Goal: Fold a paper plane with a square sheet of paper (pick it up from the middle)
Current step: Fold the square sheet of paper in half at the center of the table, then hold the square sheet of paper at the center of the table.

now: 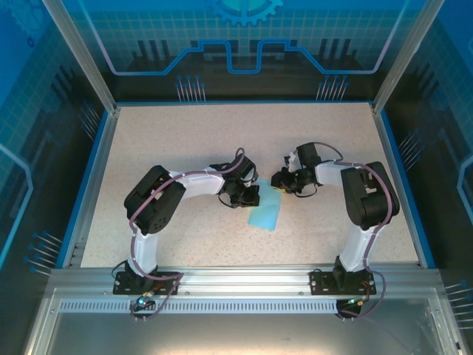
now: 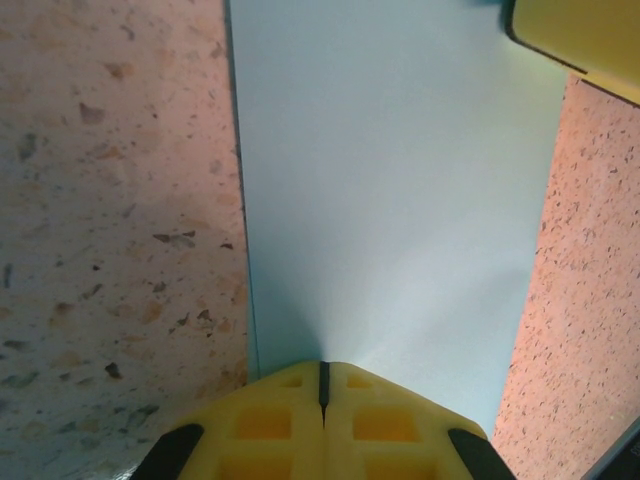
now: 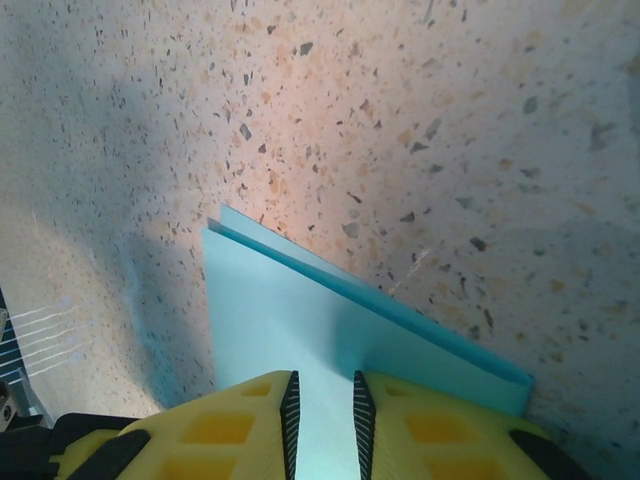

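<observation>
The speckled surface gives us wide room on every side of our fingers, out to its edges. The folded sheet of paper lies between the two sets of fingers, and its straight long edges run away ahead of the left pair. Our left fingers are pressed together over the paper. Our right fingers stand a narrow slit apart over the paper, beside its two-layered edge, with paper showing in the gap.
</observation>
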